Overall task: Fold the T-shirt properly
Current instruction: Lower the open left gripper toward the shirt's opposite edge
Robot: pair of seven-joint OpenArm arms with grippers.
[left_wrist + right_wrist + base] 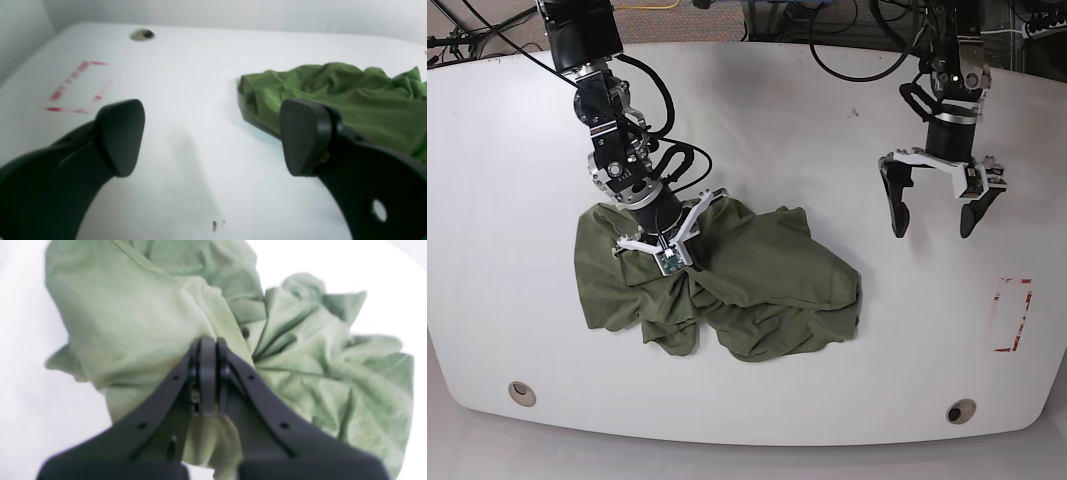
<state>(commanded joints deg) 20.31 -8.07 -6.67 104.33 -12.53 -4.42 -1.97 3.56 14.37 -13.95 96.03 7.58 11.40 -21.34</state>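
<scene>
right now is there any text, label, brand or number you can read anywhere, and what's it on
No text reads legibly in any view.
T-shirt: plain olive green, no print or label showing.
Table: red marking near its edge, an outlined rectangle; in the left wrist view its strokes look like they might be characters but are too blurred to read.
Right gripper: a small component near its tip, too small to read.
Left gripper: no markings visible.

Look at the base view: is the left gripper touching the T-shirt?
No. The left gripper hangs open over bare white table, well apart from the crumpled olive-green T-shirt.
</scene>
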